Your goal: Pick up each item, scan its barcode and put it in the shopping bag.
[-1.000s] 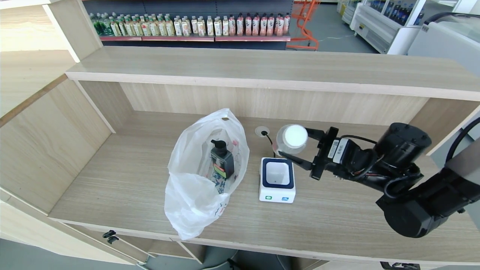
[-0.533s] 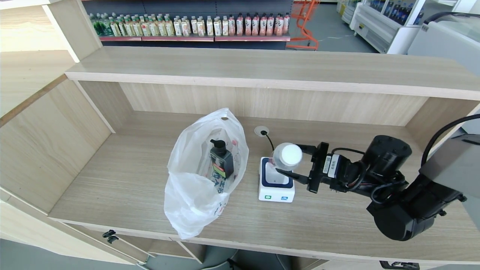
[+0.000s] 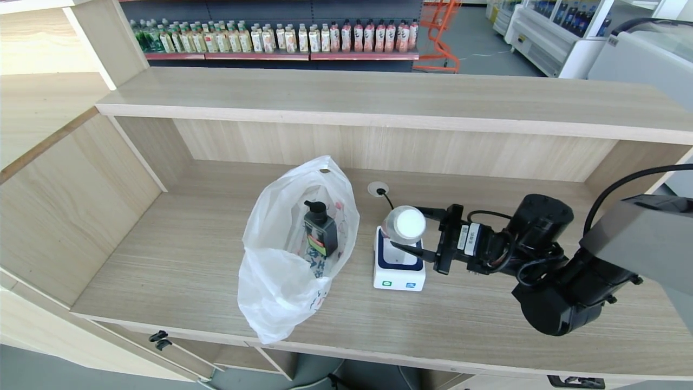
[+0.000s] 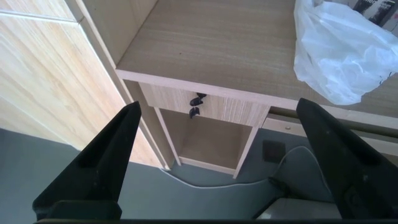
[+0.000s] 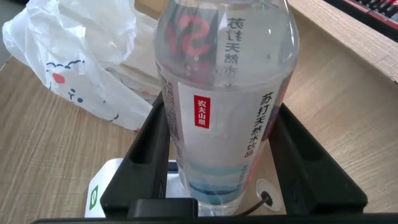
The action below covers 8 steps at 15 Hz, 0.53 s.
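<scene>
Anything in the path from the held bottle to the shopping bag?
Nothing visible. The right gripper holds the bottle over the scanner. The shopping bag lies just to the robot's left of it, mouth open, with bare counter between. A pump bottle already inside takes up part of the opening.

One shopping bag (image 3: 270, 292), one scanner (image 3: 399, 279), one clear bottle (image 3: 407, 224), one pump bottle (image 3: 320, 233), perhaps one pack (image 3: 315, 261) beneath.
</scene>
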Tool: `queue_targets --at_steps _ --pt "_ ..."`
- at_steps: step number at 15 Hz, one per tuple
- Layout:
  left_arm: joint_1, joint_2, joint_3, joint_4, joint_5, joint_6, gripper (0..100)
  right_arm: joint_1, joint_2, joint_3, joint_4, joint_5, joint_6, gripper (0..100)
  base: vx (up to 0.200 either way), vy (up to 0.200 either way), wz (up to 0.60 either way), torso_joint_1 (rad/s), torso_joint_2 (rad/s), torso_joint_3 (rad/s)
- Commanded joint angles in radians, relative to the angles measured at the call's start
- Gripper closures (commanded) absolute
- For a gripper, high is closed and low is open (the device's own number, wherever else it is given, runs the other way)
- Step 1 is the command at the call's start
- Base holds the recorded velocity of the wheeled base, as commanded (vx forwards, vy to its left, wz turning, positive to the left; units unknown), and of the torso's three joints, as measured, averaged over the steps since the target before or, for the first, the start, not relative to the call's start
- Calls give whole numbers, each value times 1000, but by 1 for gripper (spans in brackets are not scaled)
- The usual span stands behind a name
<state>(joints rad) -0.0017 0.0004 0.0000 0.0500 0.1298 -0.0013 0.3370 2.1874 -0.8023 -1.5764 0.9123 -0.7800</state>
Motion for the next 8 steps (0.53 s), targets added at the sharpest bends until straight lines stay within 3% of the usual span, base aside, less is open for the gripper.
queue_targets --at_steps 1,8 --pt "0 0 0 -1 1 0 0 2 23 -15 6 -3 -1 100 0 0 0 0 0 0" --pt "0 0 0 1 1 0 0 5 60 -24 6 -1 -33 100 0 0 0 0 0 0"
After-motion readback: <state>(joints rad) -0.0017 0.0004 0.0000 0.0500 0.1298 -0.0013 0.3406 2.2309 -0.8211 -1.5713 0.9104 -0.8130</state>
